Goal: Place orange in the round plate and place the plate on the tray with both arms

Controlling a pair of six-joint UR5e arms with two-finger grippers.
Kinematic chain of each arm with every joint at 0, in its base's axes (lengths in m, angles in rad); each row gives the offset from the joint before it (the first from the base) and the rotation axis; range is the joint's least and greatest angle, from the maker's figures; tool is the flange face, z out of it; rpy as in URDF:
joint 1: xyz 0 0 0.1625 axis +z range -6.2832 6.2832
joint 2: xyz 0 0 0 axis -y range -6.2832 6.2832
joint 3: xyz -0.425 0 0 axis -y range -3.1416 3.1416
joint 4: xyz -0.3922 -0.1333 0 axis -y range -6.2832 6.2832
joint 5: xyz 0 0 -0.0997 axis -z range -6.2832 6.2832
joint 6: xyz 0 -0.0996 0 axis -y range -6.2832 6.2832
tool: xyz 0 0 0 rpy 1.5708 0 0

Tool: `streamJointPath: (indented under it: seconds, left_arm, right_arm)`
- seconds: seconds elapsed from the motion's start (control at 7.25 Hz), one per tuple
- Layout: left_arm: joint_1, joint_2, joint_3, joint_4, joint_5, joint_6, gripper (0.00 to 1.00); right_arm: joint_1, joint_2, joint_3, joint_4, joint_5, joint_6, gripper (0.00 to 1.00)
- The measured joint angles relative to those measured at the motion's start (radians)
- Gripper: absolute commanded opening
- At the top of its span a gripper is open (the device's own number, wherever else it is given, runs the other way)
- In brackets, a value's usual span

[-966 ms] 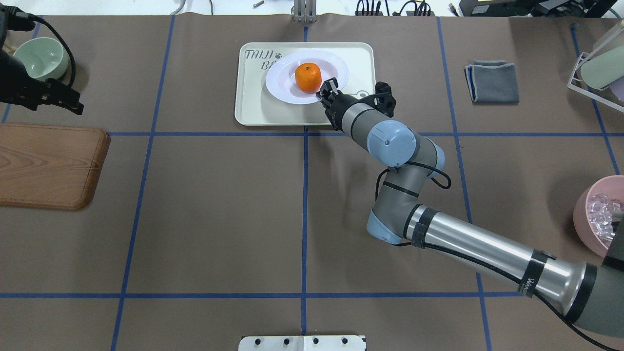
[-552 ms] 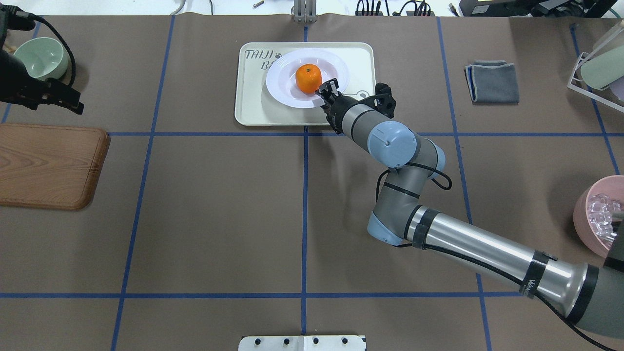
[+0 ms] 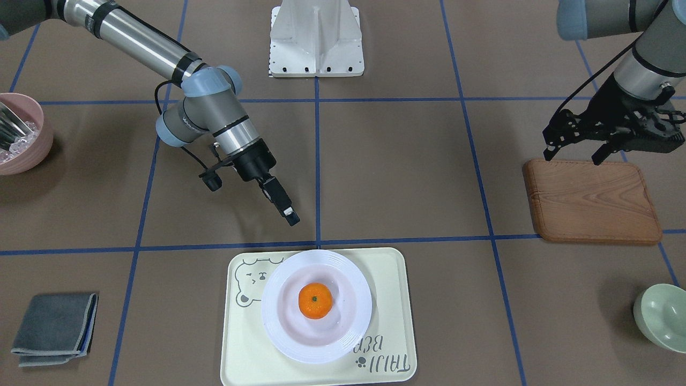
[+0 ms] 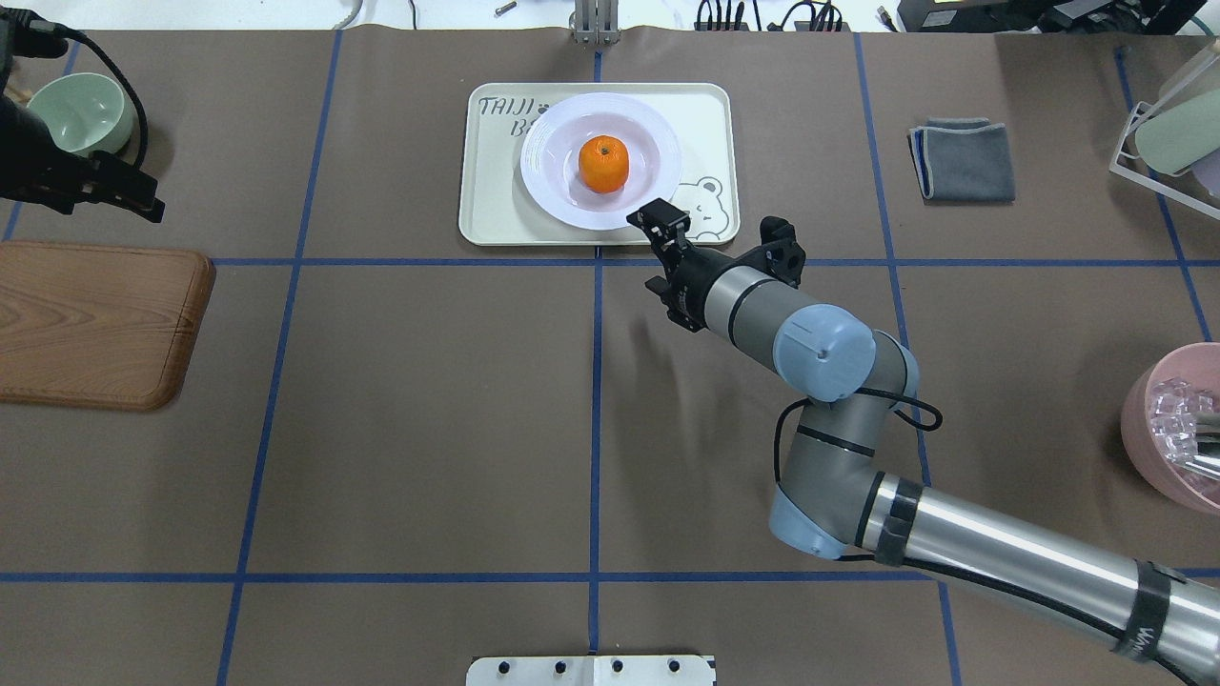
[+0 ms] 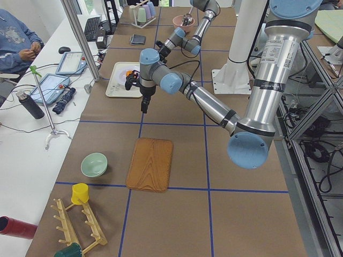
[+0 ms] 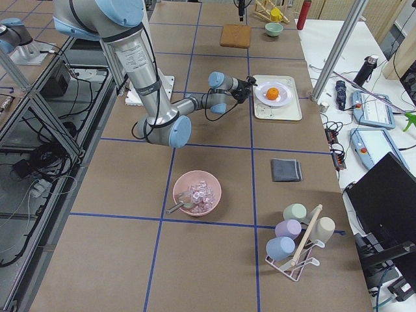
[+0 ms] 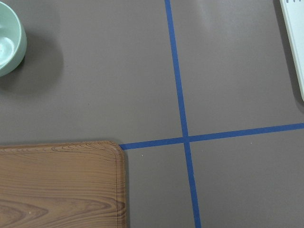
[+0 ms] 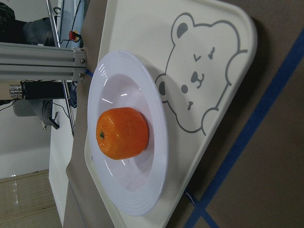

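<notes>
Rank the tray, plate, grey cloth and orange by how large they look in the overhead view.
1. tray
2. plate
3. grey cloth
4. orange
All four lie along the table's far side at much the same distance from the camera, so nearness does not skew the order.

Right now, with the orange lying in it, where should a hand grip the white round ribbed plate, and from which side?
On the white glossy round plate, grip the near part of the wide ribbed rim, coming low from the robot's side, where the right hand hovers. The rim flares above the cream rectangular tray, so a finger probably fits under it; the orange mandarin lies mid-plate, clear.
</notes>
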State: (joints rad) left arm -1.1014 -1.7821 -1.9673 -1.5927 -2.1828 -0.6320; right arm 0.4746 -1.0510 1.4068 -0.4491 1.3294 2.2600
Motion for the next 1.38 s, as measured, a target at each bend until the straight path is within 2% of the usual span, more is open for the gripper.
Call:
streamJointPath:
  seconds: [0.28, 0.41, 0.69, 1.1, 1.38]
  left_arm:
    - [-0.002, 0.001, -0.001, 0.0, 0.0, 0.007, 0.98]
    - [-0.007, 0.001, -0.001, -0.001, 0.002, 0.022, 0.98]
    - [-0.029, 0.023, -0.005, -0.002, 0.005, 0.086, 0.98]
    - [-0.083, 0.094, -0.004, -0.003, 0.01, 0.265, 0.98]
    - [-0.133, 0.159, 0.004, -0.004, 0.01, 0.416, 0.98]
  right_arm:
    - [-0.033, -0.15, 0.16, -0.027, 0.024, -0.27, 1.0]
    - [-0.029, -0.2, 0.19, -0.031, 0.074, -0.448, 1.0]
    - [0.058, -0.255, 0.204, -0.08, 0.257, -0.76, 1.0]
    - [0.325, -0.296, 0.21, -0.241, 0.615, -1.167, 1.0]
    - [0.501, -0.361, 0.229, -0.366, 0.801, -1.441, 1.0]
